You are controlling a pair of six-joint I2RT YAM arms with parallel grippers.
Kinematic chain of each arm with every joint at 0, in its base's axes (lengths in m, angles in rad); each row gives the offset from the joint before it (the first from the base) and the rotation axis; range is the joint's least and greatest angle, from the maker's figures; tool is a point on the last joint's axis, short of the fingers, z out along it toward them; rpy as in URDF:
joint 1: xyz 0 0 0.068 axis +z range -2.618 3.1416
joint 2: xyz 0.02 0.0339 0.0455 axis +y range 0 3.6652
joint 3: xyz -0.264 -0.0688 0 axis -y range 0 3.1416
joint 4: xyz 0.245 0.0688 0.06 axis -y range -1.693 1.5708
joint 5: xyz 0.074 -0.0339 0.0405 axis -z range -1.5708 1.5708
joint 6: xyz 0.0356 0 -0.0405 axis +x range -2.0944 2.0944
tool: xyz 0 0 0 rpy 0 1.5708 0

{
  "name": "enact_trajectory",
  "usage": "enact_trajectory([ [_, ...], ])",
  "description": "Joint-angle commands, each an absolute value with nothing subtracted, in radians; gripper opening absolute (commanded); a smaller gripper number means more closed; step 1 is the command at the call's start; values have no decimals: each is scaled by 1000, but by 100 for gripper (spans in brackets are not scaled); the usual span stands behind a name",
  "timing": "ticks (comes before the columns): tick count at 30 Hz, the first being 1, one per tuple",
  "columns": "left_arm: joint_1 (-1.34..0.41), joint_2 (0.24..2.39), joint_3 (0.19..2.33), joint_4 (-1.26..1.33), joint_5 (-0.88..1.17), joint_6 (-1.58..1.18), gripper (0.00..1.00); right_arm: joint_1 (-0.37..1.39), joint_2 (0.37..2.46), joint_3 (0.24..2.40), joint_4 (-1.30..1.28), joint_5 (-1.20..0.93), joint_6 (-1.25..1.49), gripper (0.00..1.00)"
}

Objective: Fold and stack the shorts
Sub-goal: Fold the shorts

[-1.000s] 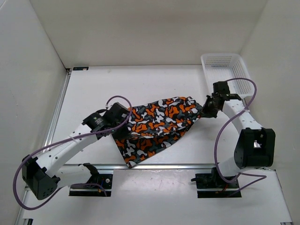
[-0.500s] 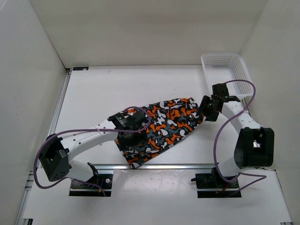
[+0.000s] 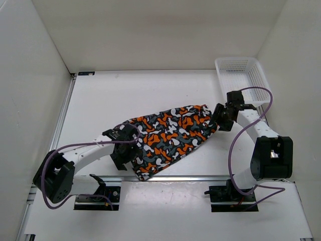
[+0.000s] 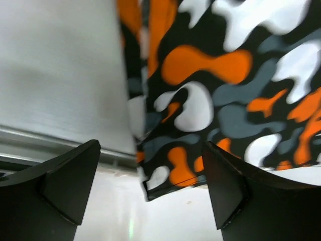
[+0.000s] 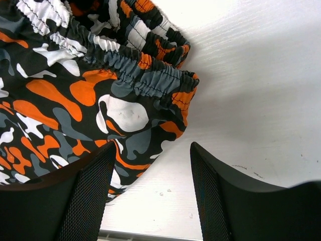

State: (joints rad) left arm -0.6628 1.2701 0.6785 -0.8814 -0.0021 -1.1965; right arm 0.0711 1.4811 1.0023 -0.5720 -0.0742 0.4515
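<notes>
The shorts [image 3: 170, 138], printed in orange, black, grey and white blotches, lie folded flat on the table, running from near the front edge up to the right. My left gripper [image 3: 125, 153] hovers open at their lower left corner; in the left wrist view the hem corner [image 4: 165, 181] lies between the spread fingers, untouched. My right gripper [image 3: 219, 119] stands open at the waistband end. The elastic waistband [image 5: 150, 75] shows in the right wrist view, just ahead of the parted fingers [image 5: 85, 201].
A white mesh basket [image 3: 242, 80] stands at the back right, close behind the right arm. White walls close the table on three sides. A metal rail [image 3: 165, 177] runs along the table's front edge just below the shorts.
Both grippers have opened and let go of the shorts. The left arm swung right over the cloth, then drew back left and toward the front. The shorts now lie flatter.
</notes>
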Motion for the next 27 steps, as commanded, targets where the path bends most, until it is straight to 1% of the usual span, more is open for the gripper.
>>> enact_trajectory([
  [1, -614, 1322, 727, -776, -3, -1184, 91, 64, 1462, 1000, -541, -83, 457, 66],
  [2, -604, 1353, 739, -761, -3, -1163, 91, 64, 1462, 1000, -541, -83, 457, 66],
  [4, -595, 1419, 767, -741, -3, -1152, 88, 64, 1462, 1000, -541, -94, 457, 66],
  [5, -595, 1490, 796, -729, -3, -1135, 86, 64, 1462, 1000, -541, -94, 466, 66],
  [6, -595, 1527, 810, -718, 15, -1118, 83, 64, 1462, 1000, -541, -94, 466, 66],
  [8, -586, 1631, 851, -718, 28, -1094, 80, 64, 1462, 1000, -541, -103, 466, 66],
  [11, -565, 1715, 880, -718, 57, -1059, 66, 64, 1462, 991, -541, -103, 466, 66],
  [12, -549, 1724, 890, -718, 57, -1037, 59, 64, 1462, 982, -532, -103, 466, 66],
  [13, -537, 1724, 905, -718, 57, -1023, 41, 64, 1462, 982, -532, -127, 466, 66],
  [14, -519, 1724, 914, -718, 57, -1006, 27, 64, 1462, 960, -532, -136, 466, 66],
  [15, -476, 1724, 931, -718, 57, -976, 18, 64, 1462, 950, -523, -149, 466, 65],
  [16, -454, 1724, 940, -718, 57, -962, 10, 64, 1462, 937, -509, -161, 466, 63],
  [20, -350, 1746, 1026, -770, -30, -893, 10, 64, 1453, 859, -476, -193, 486, 60],
  [21, -310, 1764, 1082, -787, -50, -862, 10, 64, 1453, 859, -466, -202, 486, 56],
  [23, -272, 1784, 1147, -848, -127, -838, 10, 74, 1442, 847, -466, -202, 486, 52],
  [25, -227, 1812, 1241, -883, -169, -801, 10, 94, 1407, 847, -476, -202, 477, 50],
  [26, -216, 1822, 1270, -906, -193, -787, 10, 106, 1407, 847, -488, -186, 477, 52],
  [27, -194, 1835, 1299, -919, -193, -770, 13, 115, 1395, 871, -497, -175, 468, 54],
])
